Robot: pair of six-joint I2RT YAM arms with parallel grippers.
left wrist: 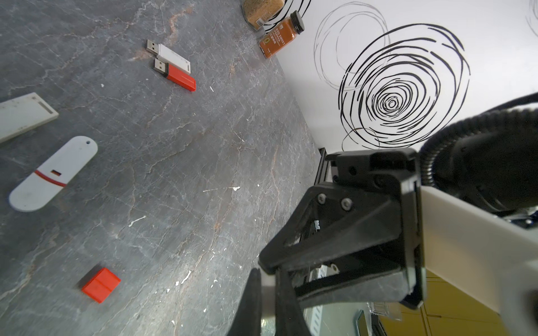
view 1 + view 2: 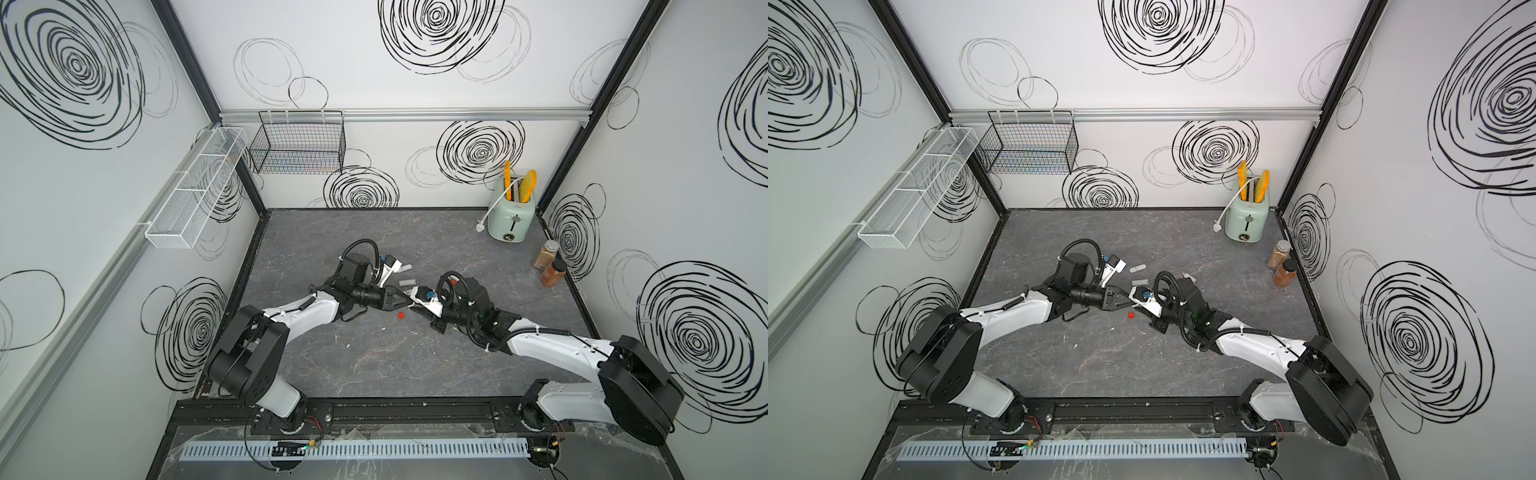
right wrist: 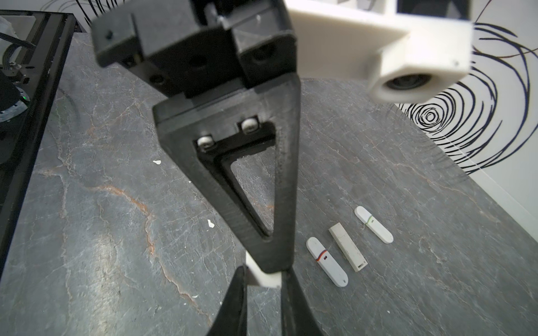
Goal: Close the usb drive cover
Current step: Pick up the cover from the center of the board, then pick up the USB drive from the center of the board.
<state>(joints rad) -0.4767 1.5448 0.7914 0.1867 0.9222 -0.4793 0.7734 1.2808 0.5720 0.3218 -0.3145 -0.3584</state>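
Note:
My two grippers meet tip to tip above the middle of the grey table, seen in both top views. A small white usb drive is pinched between them. The right gripper is shut on one white end of it. The left gripper is shut on the other end, a pale strip between its black fingers. I cannot tell where the cover meets the body, as the fingers hide the joint. From above, the left gripper and right gripper nearly touch.
A loose red cap lies on the table just below the grippers. An uncapped red drive and an uncapped white drive lie beside each other. Closed white drives lie further back. Toaster and spice jars stand at the back right.

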